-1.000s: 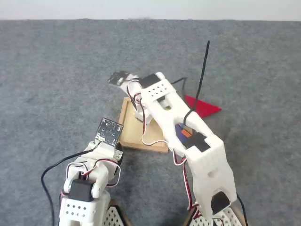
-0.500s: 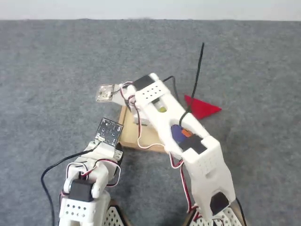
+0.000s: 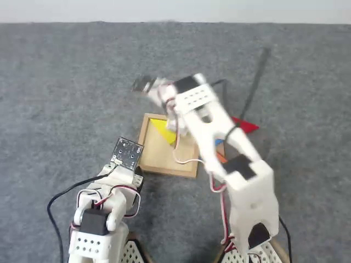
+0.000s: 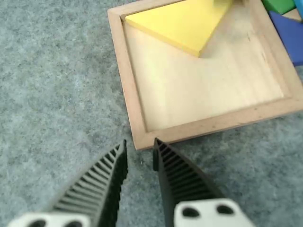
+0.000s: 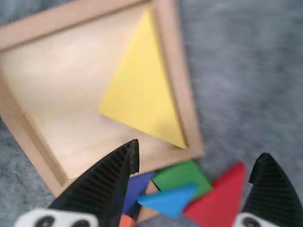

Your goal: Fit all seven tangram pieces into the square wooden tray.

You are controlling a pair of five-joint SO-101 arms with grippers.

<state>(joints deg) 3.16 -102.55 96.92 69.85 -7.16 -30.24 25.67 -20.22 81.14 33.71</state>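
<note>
Inside the tray (image 5: pixel 173 71), I saw the yellow triangle (image 5: pixel 142 90) lying flat; my right claw (image 5: pixel 199 149) gaped empty above, left claw (image 4: pixel 139 142) barely parted.

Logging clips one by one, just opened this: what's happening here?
A tangram puzzle is under way. The yellow triangle lies inside the wooden tray, in a corner. The right gripper hangs open and empty above the tray's edge, where the green piece, blue piece and red piece lie outside. The left gripper sits by another corner, holding nothing.
</note>
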